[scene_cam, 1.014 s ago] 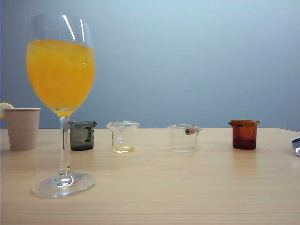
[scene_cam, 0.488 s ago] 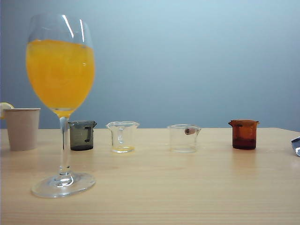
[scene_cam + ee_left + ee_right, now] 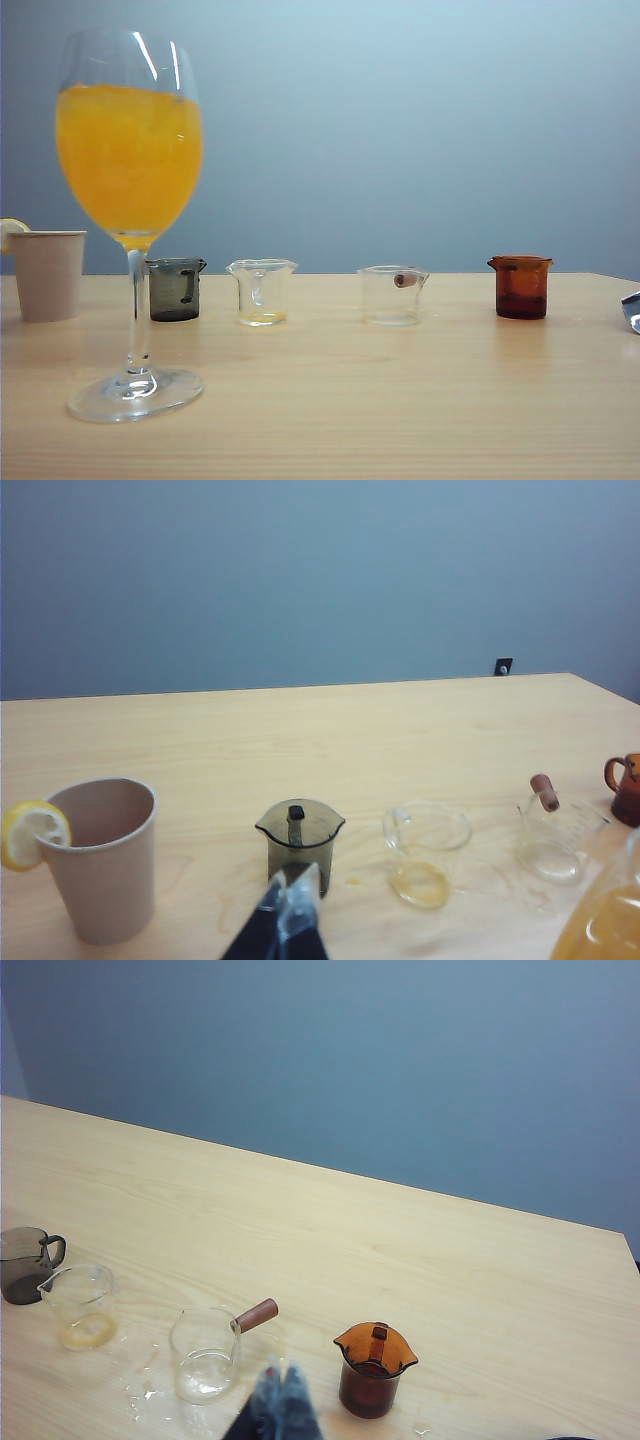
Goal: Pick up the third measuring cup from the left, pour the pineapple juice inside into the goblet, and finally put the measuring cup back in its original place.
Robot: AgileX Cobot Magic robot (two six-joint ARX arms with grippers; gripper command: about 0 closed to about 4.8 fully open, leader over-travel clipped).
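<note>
Light wooden table (image 3: 400, 400): carries all items below.

Item 1. Tall clear stemmed goblet (image 3: 130, 200), nearest the exterior camera at the left, upright, bowl largely filled with cloudy orange drink (image 3: 130, 160).

Item 2. Beige paper cup (image 3: 47, 274), far left, a lemon slice (image 3: 30, 832) hooked on its rim.

Item 3. Row of four small measuring cups, well apart from one another, left to right: smoky grey glass cup (image 3: 176, 289); narrow clear cup (image 3: 261, 291) with a thin pale yellow film (image 3: 263, 318) at its bottom; squat clear third measuring cup (image 3: 392, 294) with a reddish-brown stub handle near the rim, upright on the table between the narrow clear cup and the amber-brown cup (image 3: 521, 286). No yellow liquid can be made out in the third measuring cup. Faint graduation lines show on its wall in the left wrist view; too small to read. No brand or legible writing anywhere.

Item 4. Left gripper (image 3: 290, 895): fingers pressed together, holding nothing, held raised, well back from the grey cup.

Item 5. Right gripper (image 3: 280, 1385): fingers closed, nothing held, held raised, well back from the measuring cups.

Item 6. Small wet spots on the table around the third measuring cup, seen from the right wrist.
</note>
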